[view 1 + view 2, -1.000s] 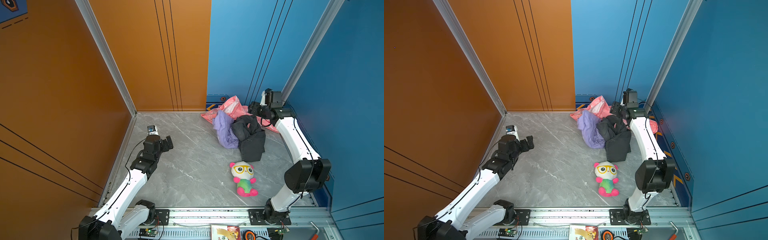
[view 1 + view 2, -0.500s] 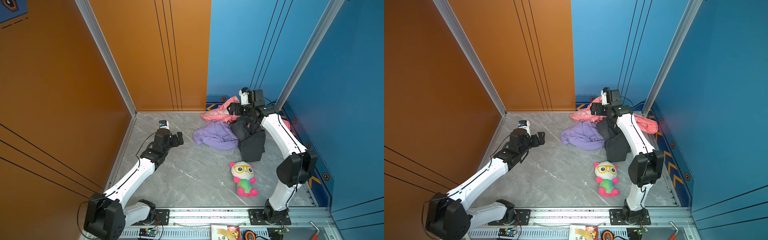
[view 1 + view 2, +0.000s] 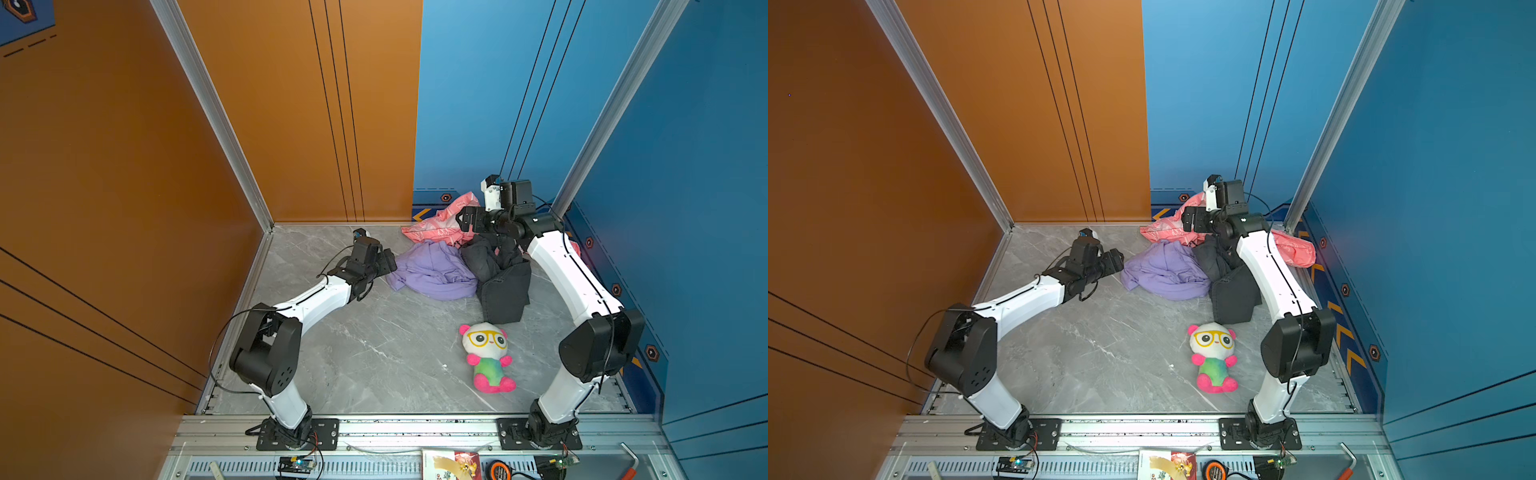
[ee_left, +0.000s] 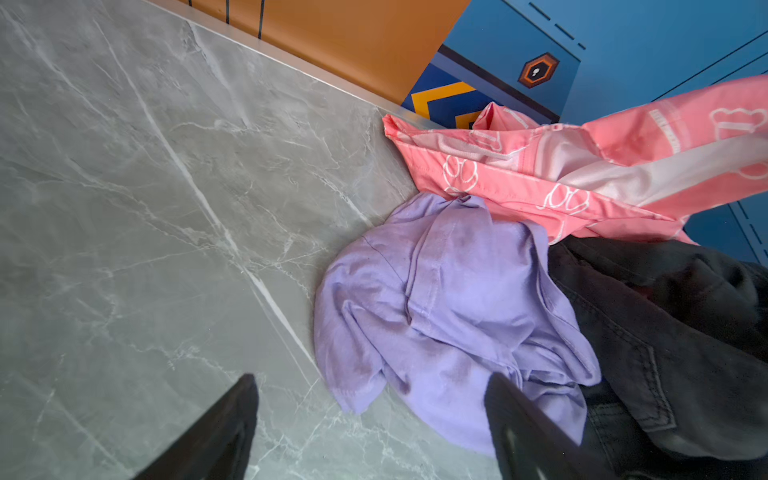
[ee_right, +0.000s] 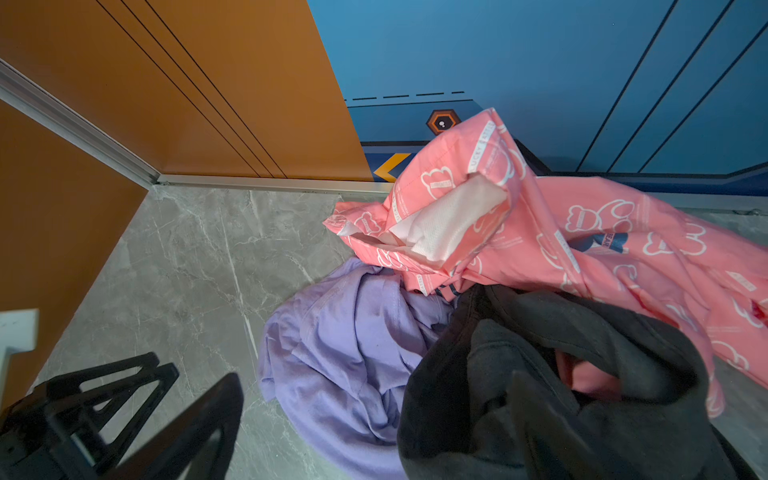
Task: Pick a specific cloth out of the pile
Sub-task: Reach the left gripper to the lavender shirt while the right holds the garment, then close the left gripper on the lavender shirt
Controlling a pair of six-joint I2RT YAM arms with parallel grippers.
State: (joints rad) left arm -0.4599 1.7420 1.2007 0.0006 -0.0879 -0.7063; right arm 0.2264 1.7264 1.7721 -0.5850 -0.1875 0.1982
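Now the lilac cloth [image 3: 434, 272] lies loosened at the pile's [image 3: 503, 286] nine o'clock (right pincer [image 3: 462, 221] spread, empty); the left pincer [image 3: 390, 262], arrived spread, can likely take it.

Bare floor [image 3: 374, 353] left of the cloth [image 3: 432, 272], black garment [image 3: 503, 291] crowding its right, pink cloth [image 3: 436, 226] behind

Layout of the workspace. The pile [image 3: 469, 257] occupies the far right corner of the floor [image 3: 353, 353]. Within it, the cloth [image 3: 432, 272] lies spread at the front left. The printed cloth [image 3: 436, 226] is behind it against the rear wall, and the seamed garment [image 3: 503, 291] is to its right, overlapping its edge. The plush toy [image 3: 486, 357] sits in front of the pile, apart from it. The left gripper [image 3: 388, 262] is just beside the cloth's left edge. The right gripper [image 3: 467, 220] is over the printed cloth at the rear.
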